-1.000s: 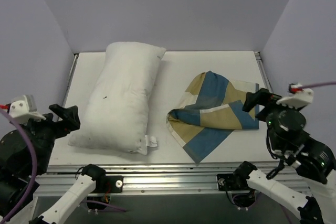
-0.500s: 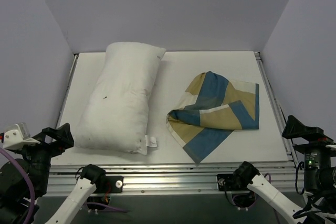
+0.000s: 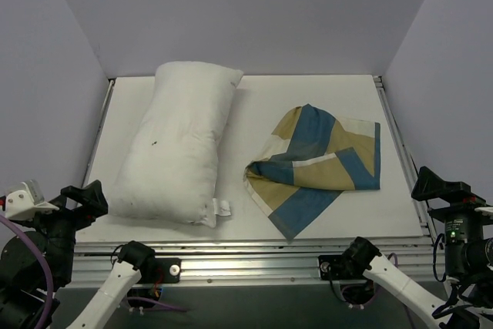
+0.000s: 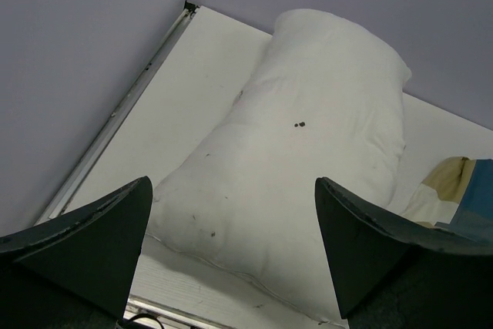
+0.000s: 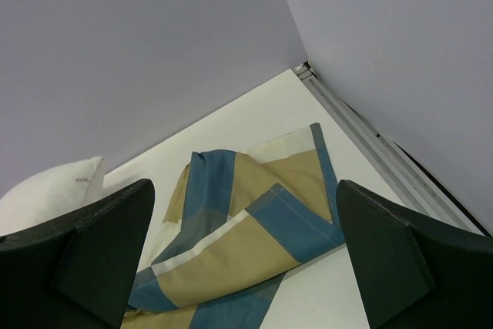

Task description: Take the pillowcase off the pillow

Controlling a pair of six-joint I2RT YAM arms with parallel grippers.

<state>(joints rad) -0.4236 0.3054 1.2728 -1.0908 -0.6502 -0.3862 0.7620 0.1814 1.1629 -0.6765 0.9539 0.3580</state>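
Top view, near to far. At 8 o'clock, just off the near corner of the table (image 3: 254, 109), the left gripper (image 4: 231, 190) has its fingers spread wide and holds nothing. At 4 o'clock, likewise off the table, the right gripper (image 5: 245, 190) has its fingers spread and is empty. On the left half of the table, the pillow (image 3: 181, 148) lies bare, its long axis running from 7 to 1 o'clock and its tag (image 3: 222, 208) at the near corner. At its 3 o'clock, apart from it, the pillowcase (image 3: 320, 163) lies crumpled and partly folded, wholly off the pillow. Judgement: the removal appears complete and no grasp is in hand. The next move calls for little beyond parking both arms clear of the fabric.
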